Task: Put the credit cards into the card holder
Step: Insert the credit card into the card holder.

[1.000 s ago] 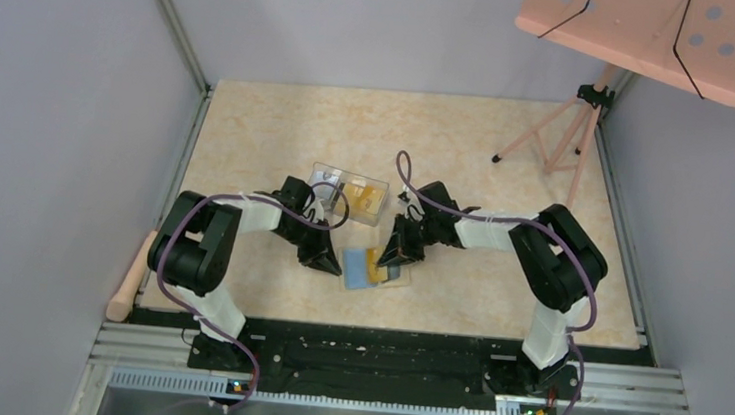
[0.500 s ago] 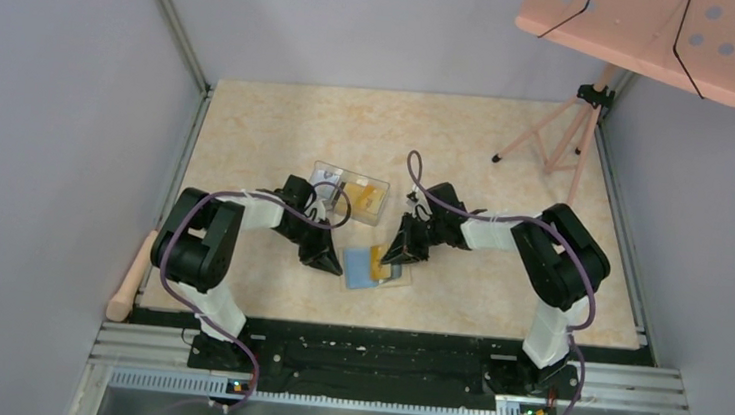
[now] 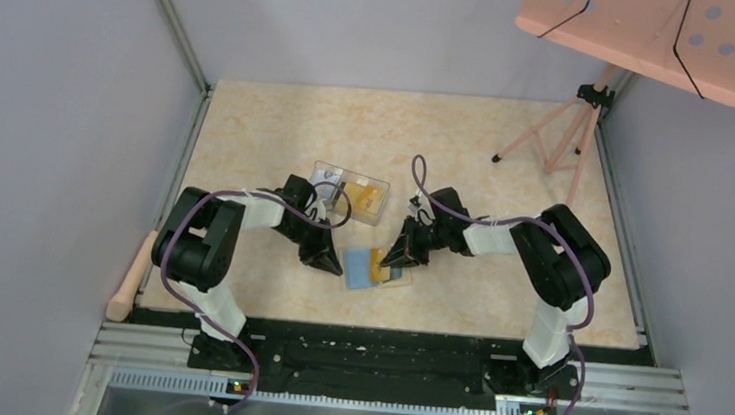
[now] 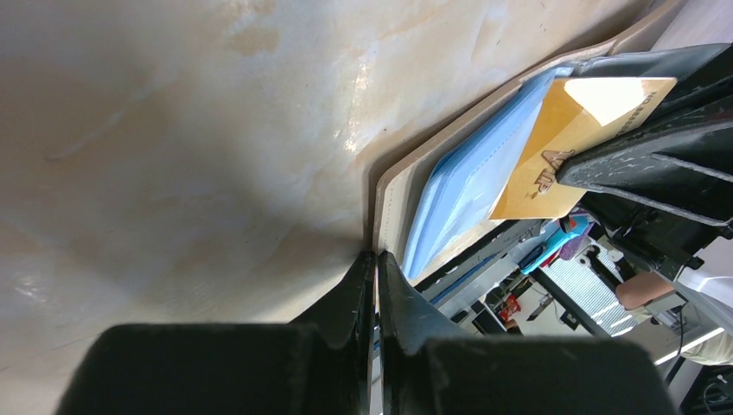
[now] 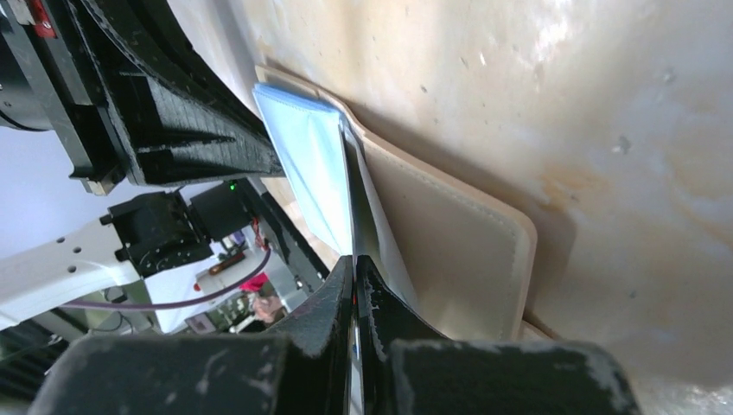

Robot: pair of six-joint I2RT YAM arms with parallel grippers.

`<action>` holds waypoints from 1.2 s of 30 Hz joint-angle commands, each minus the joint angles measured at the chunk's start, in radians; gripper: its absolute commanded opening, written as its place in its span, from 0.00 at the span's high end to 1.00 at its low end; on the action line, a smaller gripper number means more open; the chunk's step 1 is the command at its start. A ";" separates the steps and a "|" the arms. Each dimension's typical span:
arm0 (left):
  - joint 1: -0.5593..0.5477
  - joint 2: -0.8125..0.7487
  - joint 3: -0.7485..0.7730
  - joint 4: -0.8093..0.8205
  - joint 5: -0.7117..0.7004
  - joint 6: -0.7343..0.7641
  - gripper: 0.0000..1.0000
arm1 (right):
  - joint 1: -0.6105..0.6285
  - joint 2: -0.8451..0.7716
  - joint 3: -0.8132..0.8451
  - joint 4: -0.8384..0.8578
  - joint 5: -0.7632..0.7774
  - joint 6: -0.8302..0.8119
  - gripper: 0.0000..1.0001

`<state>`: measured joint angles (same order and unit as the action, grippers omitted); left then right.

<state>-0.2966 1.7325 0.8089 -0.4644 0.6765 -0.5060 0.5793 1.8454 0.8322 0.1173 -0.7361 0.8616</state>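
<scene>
Golden card in right claw, apparently touching card holder.

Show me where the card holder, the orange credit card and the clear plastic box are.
card holder (image 4: 467,186), left wrist view, blue inner pocket.
orange credit card (image 4: 553,147), left wrist view, its flat face.
clear plastic box (image 3: 351,176), top view, far wall.

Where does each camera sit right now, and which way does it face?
Top external: above and behind the bases, looking down at the table; both arms show.
Left wrist: looks along the left end effector, shut on the card holder edge; right arm opposite.
Right wrist: looks along the right end effector, shut on a credit card; left arm behind.
Shared: both wrist views show the holder's blue pocket.
</scene>
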 commanded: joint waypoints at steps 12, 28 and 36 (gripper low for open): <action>-0.021 0.096 -0.008 0.038 -0.194 0.056 0.93 | -0.009 0.027 -0.018 0.093 -0.107 0.061 1.00; -0.022 0.108 -0.004 0.032 -0.198 0.067 0.93 | 0.040 0.106 0.061 -0.009 -0.073 -0.062 0.98; -0.022 0.101 -0.009 0.031 -0.199 0.063 0.94 | 0.044 0.012 0.079 -0.166 0.101 -0.090 0.78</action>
<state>-0.2981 1.7592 0.8314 -0.4820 0.6922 -0.4946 0.6106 1.9217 0.8921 0.0589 -0.7757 0.8139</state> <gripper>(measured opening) 0.070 0.167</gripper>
